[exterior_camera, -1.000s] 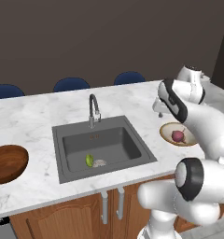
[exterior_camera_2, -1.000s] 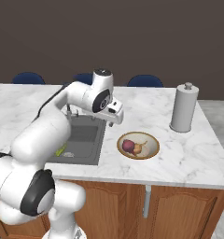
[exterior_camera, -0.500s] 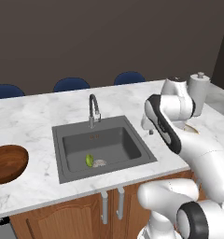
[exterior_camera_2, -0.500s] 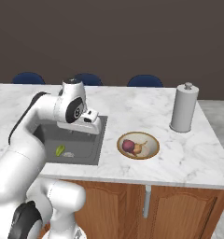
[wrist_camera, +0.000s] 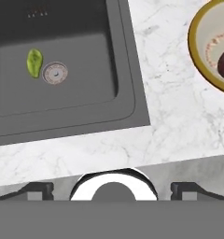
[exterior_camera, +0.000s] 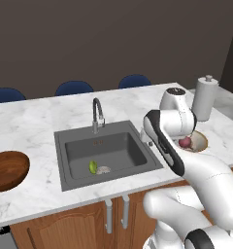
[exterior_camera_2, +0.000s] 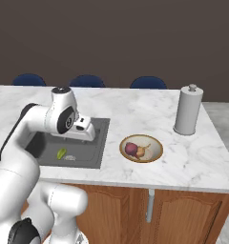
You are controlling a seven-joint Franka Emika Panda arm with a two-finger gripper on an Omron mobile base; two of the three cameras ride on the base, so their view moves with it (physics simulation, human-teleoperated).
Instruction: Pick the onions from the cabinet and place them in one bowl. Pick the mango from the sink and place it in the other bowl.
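Your hand [wrist_camera: 112,189] is standing wide open and holding nothing; its two dark fingertips [wrist_camera: 39,190] are sitting far apart at the bottom of the hand view, touching no object. It is hovering above the right part of the sink [wrist_camera: 128,70].

The mango [wrist_camera: 34,62] is lying on the sink floor just beside the round drain [wrist_camera: 54,73], well apart from your hand. Both onions are resting in the light tan bowl: the reddish-purple one [exterior_camera_2: 131,149] and the tan one [exterior_camera_2: 141,151] are sitting side by side. The dark wooden bowl [exterior_camera: 7,170] is waiting on the tabletop on the sink's far side. A paper towel roll [exterior_camera_2: 188,110] is standing beyond the tan bowl.
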